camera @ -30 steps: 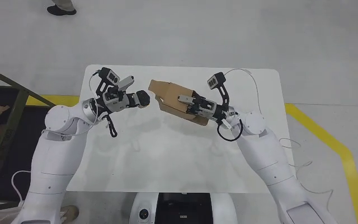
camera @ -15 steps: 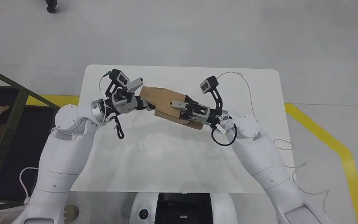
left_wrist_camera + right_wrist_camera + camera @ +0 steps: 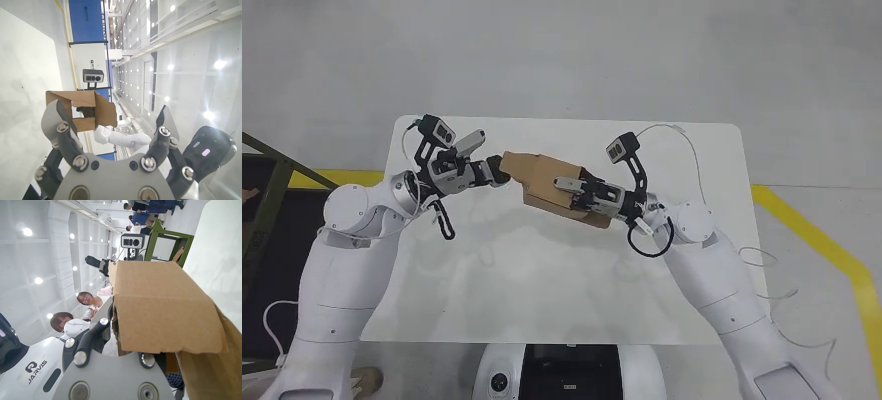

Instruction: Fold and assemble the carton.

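Observation:
A brown cardboard carton is held above the white table near its far middle. Seen end-on in the left wrist view, the carton is an open tube with one flap sticking out. My right gripper is shut on the carton's wall at its right end, and the right wrist view has the carton pressed against one finger. My left gripper stands open at the carton's left end. Its fingers straddle the open mouth, one finger just overlapping a corner.
The table's near half is bare white surface. A white cable loops from the right arm over the far right corner. A green metal frame stands off the table's left edge.
My right arm has kept the carton's left end close to my left gripper. The right arm shifted the carton slightly left, then partly back.

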